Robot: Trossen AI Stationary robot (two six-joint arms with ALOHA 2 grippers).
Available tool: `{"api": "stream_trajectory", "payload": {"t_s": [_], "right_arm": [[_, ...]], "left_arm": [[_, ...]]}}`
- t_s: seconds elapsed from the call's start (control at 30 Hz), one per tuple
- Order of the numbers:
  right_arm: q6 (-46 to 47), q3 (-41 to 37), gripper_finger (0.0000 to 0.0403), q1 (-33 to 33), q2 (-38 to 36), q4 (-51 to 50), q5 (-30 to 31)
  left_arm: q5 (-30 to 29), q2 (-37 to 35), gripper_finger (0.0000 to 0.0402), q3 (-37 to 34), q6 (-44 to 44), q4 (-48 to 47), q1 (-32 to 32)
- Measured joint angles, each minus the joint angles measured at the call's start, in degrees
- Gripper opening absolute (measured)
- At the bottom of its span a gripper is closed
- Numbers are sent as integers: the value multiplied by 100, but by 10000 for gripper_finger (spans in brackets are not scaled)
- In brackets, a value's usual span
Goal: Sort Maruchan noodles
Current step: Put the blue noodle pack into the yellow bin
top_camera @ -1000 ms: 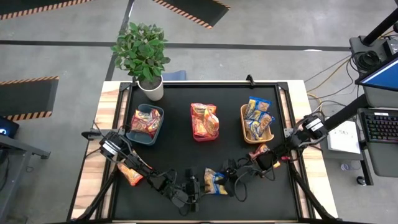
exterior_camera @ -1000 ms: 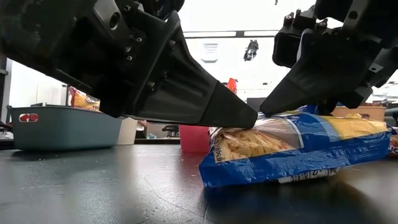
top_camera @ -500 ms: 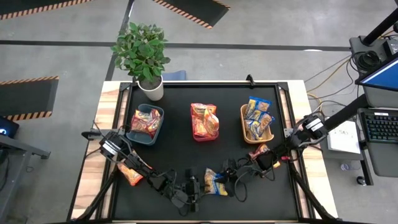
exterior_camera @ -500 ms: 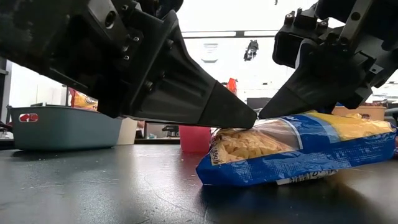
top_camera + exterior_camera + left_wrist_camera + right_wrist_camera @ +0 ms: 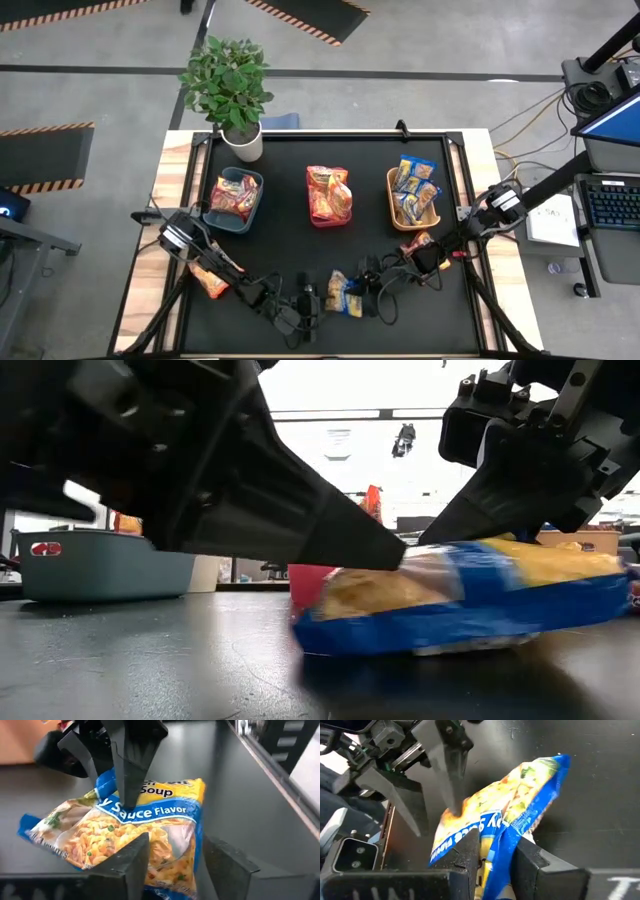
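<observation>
The right gripper (image 5: 495,857) has its two fingers (image 5: 467,855) pinched narrowly on one edge of a blue-and-yellow noodle packet (image 5: 515,815), the blue plastic squeezed between them. At the packet's other end the left gripper (image 5: 172,862) has its fingers (image 5: 135,860) spread apart around the packet (image 5: 145,827), one on each side of its lower edge; whether they press on it cannot be told. Seen from table height, the packet (image 5: 450,600) lies low on the black table (image 5: 150,670) with a dark finger slanting down onto it from each side. From above, this packet (image 5: 343,293) sits near the table's front edge, in front of the red bin (image 5: 328,195), with both arms meeting over it. The red bin holds red-pink packets. To one side of it, the teal bin (image 5: 234,199) holds orange packets, and to the other side the tan bin (image 5: 413,198) holds blue-and-yellow ones. An orange packet (image 5: 208,279) lies loose in front of the teal bin, and another packet (image 5: 420,243) lies in front of the tan bin. A potted plant (image 5: 230,90) stands behind the teal bin.
</observation>
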Motion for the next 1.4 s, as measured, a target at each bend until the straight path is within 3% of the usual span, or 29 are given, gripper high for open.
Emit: {"api": "stream_trajectory", "payload": {"t_s": [0.27, 0.7, 0.93, 1.17, 1.4], "right_arm": [[-33, 8, 77, 2, -44, 14, 20], [78, 8, 75, 0, -76, -15, 146], [153, 6, 75, 0, -76, -17, 163], [264, 1, 80, -75, -158, -109, -38], [742, -3, 139, -357, -399, -719, -530]], "left_arm": [[-503, -619, 224, -5, 246, -1080, -121], [-1418, -1110, 231, -27, 363, -1608, -289], [-1391, -1081, 231, -27, 147, -1610, -291], [-628, -636, 223, -25, -114, -1160, -300], [-312, -232, 192, 34, -70, -522, -268]]}}
